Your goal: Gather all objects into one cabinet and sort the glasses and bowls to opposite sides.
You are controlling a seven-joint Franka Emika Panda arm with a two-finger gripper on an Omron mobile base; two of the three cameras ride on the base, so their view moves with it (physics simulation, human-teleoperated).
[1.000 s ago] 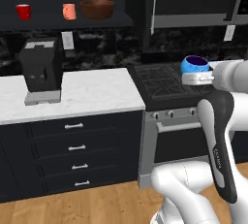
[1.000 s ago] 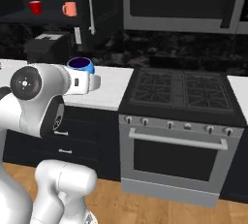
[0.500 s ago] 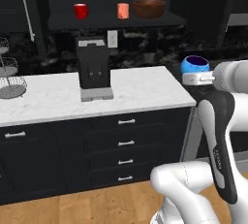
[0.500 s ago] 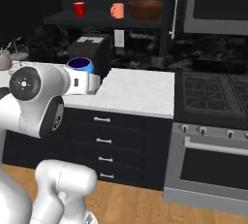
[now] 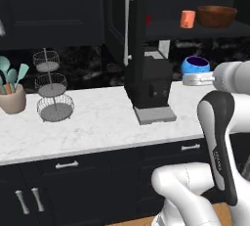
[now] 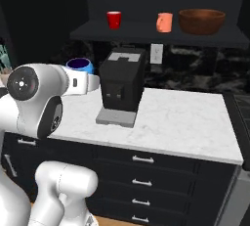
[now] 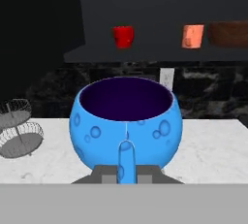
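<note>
Blue cup sat clamped in the gripper, its jaws pinched narrow on the handle, held in the air above the marble counter and well below the cabinet shelf. On that shelf the red mug stood left of the orange cup, and the brown bowl right of the cup. To do this step well, the cup should probably be lifted level, carried clear of the coffee machine and set down beside the cups, away from the brown bowl. The left base view showed the cabinet door swung open with its bar handle, and a utensil pot. The tiered wire basket appeared there and in the hand view.
</note>
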